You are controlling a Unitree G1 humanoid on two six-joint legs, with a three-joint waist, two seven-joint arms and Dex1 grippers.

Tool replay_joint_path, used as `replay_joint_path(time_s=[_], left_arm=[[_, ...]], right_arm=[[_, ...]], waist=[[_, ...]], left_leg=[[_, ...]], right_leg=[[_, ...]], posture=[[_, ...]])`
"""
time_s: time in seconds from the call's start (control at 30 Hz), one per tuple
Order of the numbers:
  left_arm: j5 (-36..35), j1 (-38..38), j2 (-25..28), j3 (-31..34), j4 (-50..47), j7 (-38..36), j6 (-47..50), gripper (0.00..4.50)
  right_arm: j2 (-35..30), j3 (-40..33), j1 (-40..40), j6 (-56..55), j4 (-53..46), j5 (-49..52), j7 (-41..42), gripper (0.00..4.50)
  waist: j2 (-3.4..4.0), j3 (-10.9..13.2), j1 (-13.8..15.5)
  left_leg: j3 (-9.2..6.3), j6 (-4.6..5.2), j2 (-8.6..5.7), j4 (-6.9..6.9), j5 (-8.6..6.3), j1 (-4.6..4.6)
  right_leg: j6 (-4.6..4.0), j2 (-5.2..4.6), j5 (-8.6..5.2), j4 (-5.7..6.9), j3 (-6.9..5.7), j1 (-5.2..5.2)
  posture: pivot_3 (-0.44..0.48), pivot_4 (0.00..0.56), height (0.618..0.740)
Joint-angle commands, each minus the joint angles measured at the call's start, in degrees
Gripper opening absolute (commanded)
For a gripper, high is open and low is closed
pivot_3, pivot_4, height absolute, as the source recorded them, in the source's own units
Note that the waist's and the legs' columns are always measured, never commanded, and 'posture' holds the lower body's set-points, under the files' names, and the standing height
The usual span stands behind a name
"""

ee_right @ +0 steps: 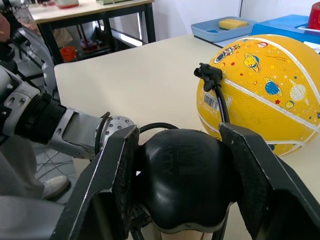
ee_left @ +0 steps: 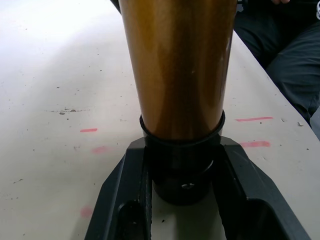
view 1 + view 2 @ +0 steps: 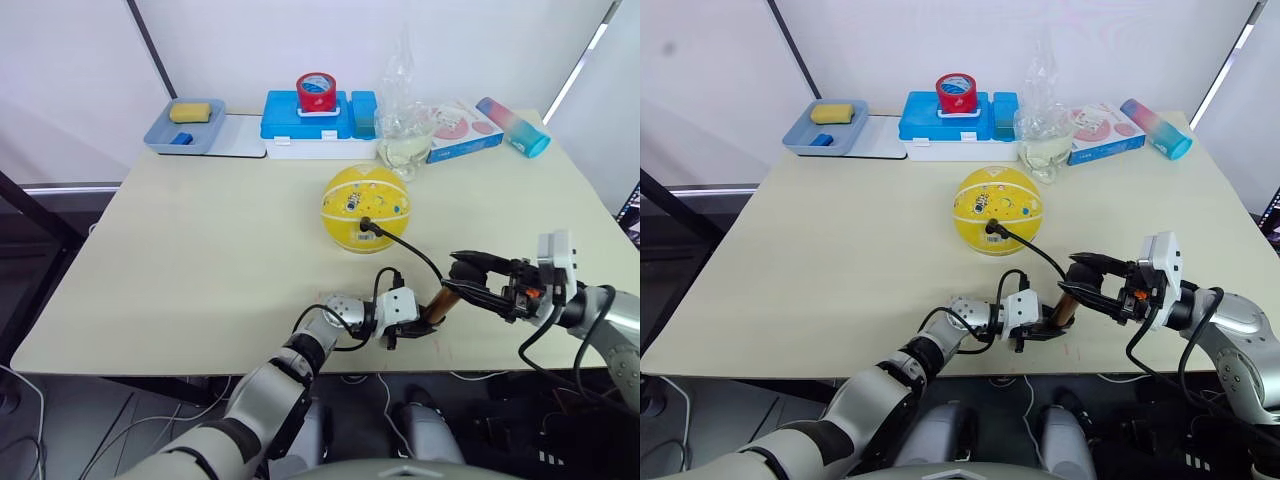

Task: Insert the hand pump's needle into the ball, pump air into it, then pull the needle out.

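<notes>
While our left gripper (image 2: 182, 200) clamps the black lower end cap of the hand pump (image 3: 437, 303), its two fingers (image 2: 122, 200) pressed against either side of the cap, we see the gold-bronze barrel rising from between them, tilted above the near edge of the table (image 3: 200, 260). Our right gripper (image 1: 180, 200) is closed around the pump's rounded black handle, one finger on each side and both touching it. From the pump a thin black hose (image 3: 405, 243) curves up to the yellow ball (image 3: 365, 207), which sits near the middle of the table, and the needle (image 1: 209, 73) fitting sits against the ball's surface, its metal tip hidden from us.
</notes>
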Motion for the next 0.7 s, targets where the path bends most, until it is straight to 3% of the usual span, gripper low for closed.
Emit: replay_joint_path(time_s=[0.03,0.5,0.7], left_arm=[[2.9,1.8,0.8,-2.2,2.5,-1.3,0.9,1.15],[3.0,1.4,0.6,-2.2,2.9,-1.4,1.1,1.15],[3.0,1.4,0.7,-2.3,2.8,-1.4,0.9,1.15]], right_arm=[[-3.4,-6.2,-1.3,4.6,-1.9,5.5,0.2,2.05],[-14.3,-23.3,-11.3,20.4,-2.9,29.1,-4.6,2.05],[-14.8,-23.8,-12.5,23.1,-3.2,31.2,-6.2,2.05]], waist=[[0.06,0.0,0.0],[0.04,0.1,0.5],[0.05,0.1,0.6]], left_leg=[[0.00,0.00,0.00,0.00,0.00,-0.01],[0.02,0.00,-0.02,-0.03,0.00,-0.23],[0.02,0.00,-0.03,-0.01,0.00,-0.44]], right_leg=[[-0.01,0.00,0.00,0.00,0.00,-0.01],[-0.02,-0.07,0.02,-0.07,0.01,-0.13],[-0.04,-0.08,0.03,-0.07,0.01,-0.32]], posture=[[0.000,0.150,0.739],[0.000,0.150,0.739],[0.000,0.150,0.739]])
